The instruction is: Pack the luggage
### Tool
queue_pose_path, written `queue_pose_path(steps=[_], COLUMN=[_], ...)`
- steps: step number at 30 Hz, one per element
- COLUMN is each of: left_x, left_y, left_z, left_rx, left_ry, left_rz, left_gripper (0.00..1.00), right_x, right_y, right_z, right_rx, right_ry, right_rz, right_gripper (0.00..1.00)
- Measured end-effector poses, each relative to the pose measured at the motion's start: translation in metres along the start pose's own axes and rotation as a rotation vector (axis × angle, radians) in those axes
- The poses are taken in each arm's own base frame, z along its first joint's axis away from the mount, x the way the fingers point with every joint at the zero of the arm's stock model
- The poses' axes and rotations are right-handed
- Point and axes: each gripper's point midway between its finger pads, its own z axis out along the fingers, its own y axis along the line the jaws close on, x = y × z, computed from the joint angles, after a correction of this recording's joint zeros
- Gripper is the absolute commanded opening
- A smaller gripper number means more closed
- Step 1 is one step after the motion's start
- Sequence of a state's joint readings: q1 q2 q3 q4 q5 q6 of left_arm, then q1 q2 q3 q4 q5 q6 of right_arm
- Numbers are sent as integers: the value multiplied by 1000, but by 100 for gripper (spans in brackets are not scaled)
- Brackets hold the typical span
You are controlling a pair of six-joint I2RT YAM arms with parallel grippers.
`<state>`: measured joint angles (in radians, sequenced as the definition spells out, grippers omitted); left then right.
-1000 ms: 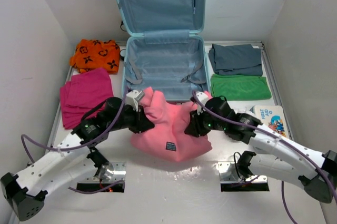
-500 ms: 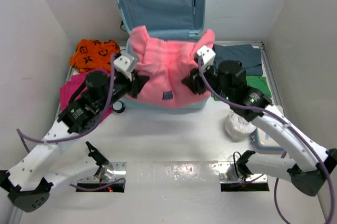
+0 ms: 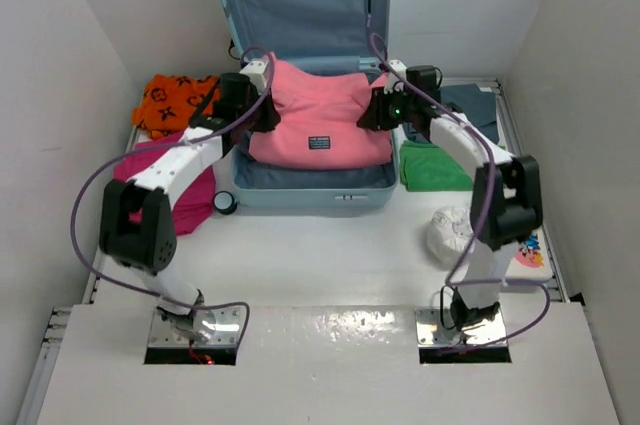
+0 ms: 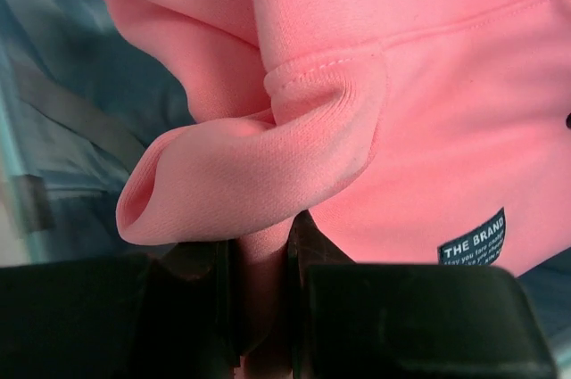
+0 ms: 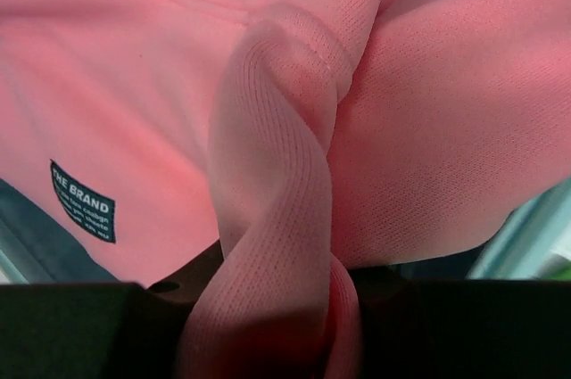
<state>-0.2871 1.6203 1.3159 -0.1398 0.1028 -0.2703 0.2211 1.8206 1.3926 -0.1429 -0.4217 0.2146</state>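
One aqua suitcase [image 3: 300, 195], one pink sweatshirt [image 3: 318, 120], four other cloths: orange cloth [image 3: 180, 100], magenta cloth [image 3: 197, 195], grey-blue cloth [image 3: 478, 103], green cloth [image 3: 425, 165], one white bundle [image 3: 450, 235]

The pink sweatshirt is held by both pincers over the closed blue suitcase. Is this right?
No. The suitcase is open, lid raised, as the top view shows. The left pincer and right pincer do hold the pink sweatshirt over it.

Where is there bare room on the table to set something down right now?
The widest bare patch is the white table in front of the luggage, between the magenta cloth and the white bundle. Both sides of the luggage are crowded with folded clothes, and the pink sweatshirt is held over most of its base.
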Motion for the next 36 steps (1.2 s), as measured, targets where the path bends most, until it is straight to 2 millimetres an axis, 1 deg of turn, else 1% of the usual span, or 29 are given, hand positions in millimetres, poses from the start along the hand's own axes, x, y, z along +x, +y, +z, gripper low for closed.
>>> queue_pose_path(steps=[2,4,6,9,13,17,20,24,25,26,27,29,30,31,32,34,35,36], left_x=[18,38,54,64,78,92,102,117,120,124,129,137,139,140,141,138,136,133], left_y=[11,18,22,24,34,41,43,42,43,44,45,48,50,52,55,59,61,63], left_z=[17,24,23,20,15,9,6,9,11,13,15,18,19,20,19,19,18,18], left_rx=[-8,-23,-41,-61,-114,-186,-221,-259,-268,-276,-285,-304,-312,-321,-339,-362,-371,-379], left_ry=[63,128,187,224,268,315,339,370,375,383,393,411,415,418,421,419,417,414], left_rz=[-50,-88,-113,-129,-132,-111,-103,-108,-110,-110,-110,-109,-109,-102,-100,-91,-83,-72], left_gripper=[0,0,0,0,0,0,0,0,4,9,21,29,43,50,56,62,65,67], right_x=[14,32,49,70,82,92,98,101,104,106,109,112,112,112,111,112,113,115], right_y=[-7,-10,-9,-3,10,20,18,6,3,2,0,0,0,0,0,-3,-5,-7], right_z=[17,28,35,36,34,37,38,44,46,48,49,50,50,50,50,48,46,44], right_rx=[-28,-53,-72,-85,-90,-63,-26,23,36,45,57,73,80,88,97,120,134,150], right_ry=[64,132,194,271,324,365,384,415,425,434,445,460,465,469,472,484,494,504], right_rz=[70,127,172,235,255,232,209,178,167,154,139,104,89,72,59,31,20,8], right_gripper=[0,0,0,0,0,0,0,0,0,5,7,15,21,32,39,54,64,67])
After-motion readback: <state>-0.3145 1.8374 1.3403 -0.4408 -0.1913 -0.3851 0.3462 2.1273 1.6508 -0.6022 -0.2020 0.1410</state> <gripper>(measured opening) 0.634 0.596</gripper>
